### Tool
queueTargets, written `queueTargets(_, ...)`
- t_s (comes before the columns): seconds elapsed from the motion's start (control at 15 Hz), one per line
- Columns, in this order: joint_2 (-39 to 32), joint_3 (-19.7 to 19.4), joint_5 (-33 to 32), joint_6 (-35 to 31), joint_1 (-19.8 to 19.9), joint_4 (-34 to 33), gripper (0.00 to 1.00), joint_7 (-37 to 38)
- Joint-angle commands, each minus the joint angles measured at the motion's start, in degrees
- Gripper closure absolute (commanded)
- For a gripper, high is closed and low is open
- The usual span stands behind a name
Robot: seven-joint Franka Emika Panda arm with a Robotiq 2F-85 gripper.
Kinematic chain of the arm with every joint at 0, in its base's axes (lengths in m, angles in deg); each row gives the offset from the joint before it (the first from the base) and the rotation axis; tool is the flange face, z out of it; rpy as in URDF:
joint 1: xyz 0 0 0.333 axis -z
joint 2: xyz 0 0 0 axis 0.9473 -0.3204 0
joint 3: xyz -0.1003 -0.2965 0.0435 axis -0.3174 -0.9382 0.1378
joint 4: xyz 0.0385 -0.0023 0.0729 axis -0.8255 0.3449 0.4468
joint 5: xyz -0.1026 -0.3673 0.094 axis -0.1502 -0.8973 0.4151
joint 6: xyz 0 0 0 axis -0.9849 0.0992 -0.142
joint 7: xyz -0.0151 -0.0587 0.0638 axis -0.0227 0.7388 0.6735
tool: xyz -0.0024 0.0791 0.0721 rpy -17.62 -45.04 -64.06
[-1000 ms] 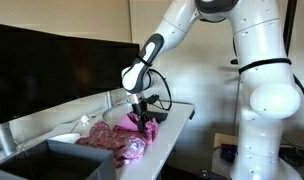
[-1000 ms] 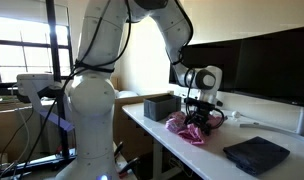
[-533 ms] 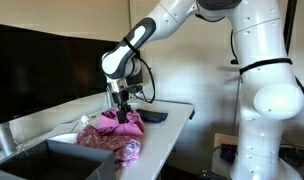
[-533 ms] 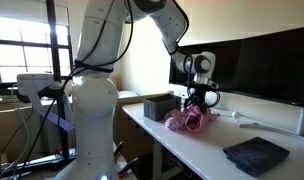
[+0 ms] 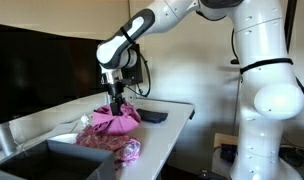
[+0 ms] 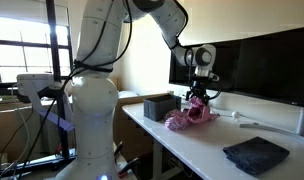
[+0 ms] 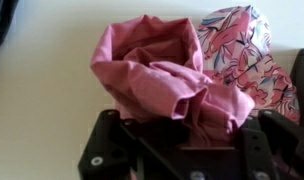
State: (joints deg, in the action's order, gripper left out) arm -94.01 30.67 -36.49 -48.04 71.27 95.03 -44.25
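Observation:
A pink cloth point(image 5: 114, 123) hangs bunched from my gripper point(image 5: 116, 103), which is shut on its top fold above the white table point(image 5: 172, 128). The other exterior view shows the same cloth point(image 6: 192, 116) drawn up under the gripper point(image 6: 200, 98), its lower part still resting on the table. In the wrist view the pink cloth point(image 7: 152, 75) fills the middle and runs down into the gripper point(image 7: 190, 140) between the black fingers point(image 7: 117, 145). A floral pink cloth point(image 7: 242, 50) lies just beyond it and also appears in an exterior view point(image 5: 120, 146).
A dark bin point(image 5: 52, 160) stands at the near table end, with a white bowl point(image 5: 67, 138) beside it. A dark folded cloth point(image 5: 152, 116) lies past the pink pile, also seen in an exterior view point(image 6: 255, 153). A dark box point(image 6: 160, 106) and a black monitor point(image 6: 262, 65) stand nearby.
The gripper closed on the pink cloth, then the arm rose and swung away from the dark folded cloth, pulling the pink cloth up into a peak.

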Motion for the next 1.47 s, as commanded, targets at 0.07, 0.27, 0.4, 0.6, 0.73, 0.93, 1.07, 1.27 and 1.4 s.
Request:
queueTargets(0.07, 5.17, 0.47, 1.54, 2.37, -0.63, 1.6, 0.96, -0.89)
queueTargets(0.27, 7.99, 0.75, 1.44, 3.51, -1.33, 2.51, 0.96, -0.72)
queueTargets(0.4, 9.59, 1.1, 1.13, 4.42, -2.13, 2.58, 0.97, 0.22)
queueTargets(0.6, 11.85, 1.53, 0.9, 6.02, -3.37, 2.35, 0.97, 1.0)
queueTargets(0.73, 13.22, 1.62, 0.99, 7.79, -4.05, 1.91, 0.97, 1.38)
queueTargets(0.93, 15.33, 1.77, 0.48, 10.5, -4.99, 0.59, 0.97, 1.87)
queueTargets(1.07, 16.05, 2.0, 0.46, 11.76, -5.63, -0.71, 0.97, 2.35)
queueTargets(1.27, 16.23, 3.08, -0.19, 12.52, -6.97, -2.87, 0.97, 5.17)
queueTargets(1.4, 14.03, 4.45, -0.08, 11.12, -8.2, -5.63, 0.97, 9.09)
